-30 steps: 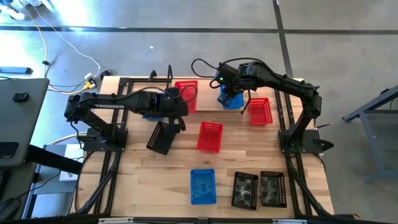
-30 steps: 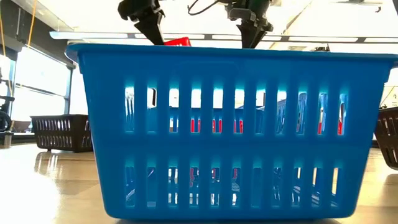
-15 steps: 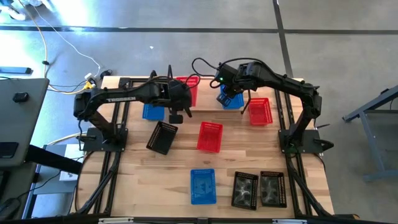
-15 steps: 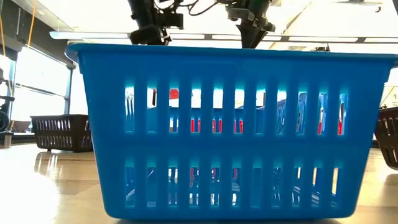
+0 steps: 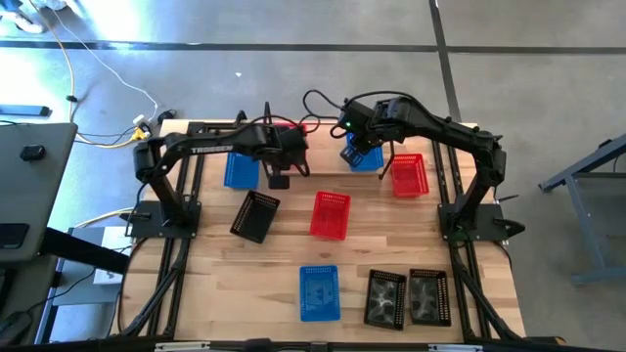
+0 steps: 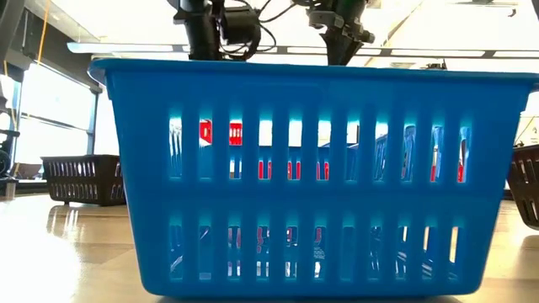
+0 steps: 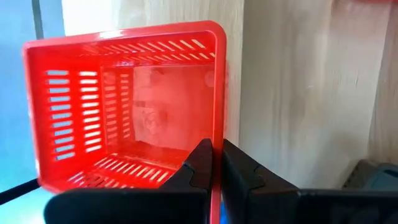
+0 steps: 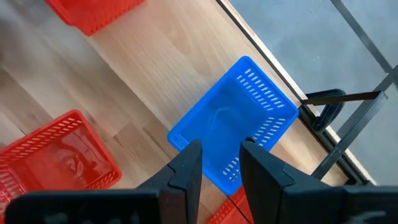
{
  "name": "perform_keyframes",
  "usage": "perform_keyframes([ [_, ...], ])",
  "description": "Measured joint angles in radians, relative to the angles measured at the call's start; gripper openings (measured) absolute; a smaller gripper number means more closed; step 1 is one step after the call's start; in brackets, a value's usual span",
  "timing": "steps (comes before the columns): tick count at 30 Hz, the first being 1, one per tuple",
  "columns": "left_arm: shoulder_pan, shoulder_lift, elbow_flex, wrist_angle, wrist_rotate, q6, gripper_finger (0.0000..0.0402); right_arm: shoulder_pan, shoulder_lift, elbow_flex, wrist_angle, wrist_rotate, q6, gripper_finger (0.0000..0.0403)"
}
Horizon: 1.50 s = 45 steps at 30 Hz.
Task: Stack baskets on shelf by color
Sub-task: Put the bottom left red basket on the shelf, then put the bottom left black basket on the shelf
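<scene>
High view. Light wood desk (image 5: 264,264) carrying small perforated plastic baskets. Near edge: one blue basket (image 5: 319,291); two black baskets side by side (image 5: 385,297) (image 5: 428,297). Middle: one red basket (image 5: 331,214); one black basket, tilted (image 5: 254,216). Far right: one red basket (image 5: 409,175). Far left: one blue basket (image 5: 240,170). Left gripper (image 5: 279,178) at far centre, over a mostly hidden red basket. Right gripper (image 5: 364,147) at the far edge, over a second far blue basket (image 5: 366,159).

Low view. Near blue basket fills the frame; both arms enter from above behind it.

Left wrist view. Fingers (image 7: 200,163) closed on the rim of the red mesh basket (image 7: 124,106), which is carried tilted above the wood.

Right wrist view. Fingers (image 8: 186,165) part-spread, straddling a wall of the blue basket by the black metal rod of the desk's frame; whether they press it cannot be told.
</scene>
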Motion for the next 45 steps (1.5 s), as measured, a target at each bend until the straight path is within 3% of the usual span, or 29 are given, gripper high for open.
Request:
perform_keyframes([
  [18, 0.025, 0.039, 0.001, -0.017, 0.035, 0.006, 0.0011, 0.000, 0.000, 0.000, -0.038, -0.047, 0.071, 0.0094],
  [29, 0.030, 0.039, 0.001, -0.029, -0.010, 0.006, 0.0037, 0.010, 0.000, 0.000, -0.047, -0.115, 0.138, 0.0094],
  [38, 0.030, 0.039, 0.001, -0.029, 0.013, 0.007, 0.0081, 0.061, 0.000, 0.000, -0.048, -0.127, 0.180, 0.0094],
  [45, 0.017, 0.020, 0.001, -0.066, 0.016, -0.046, 0.0120, 0.150, 0.000, 0.000, -0.078, -0.195, 0.232, 0.0094],
])
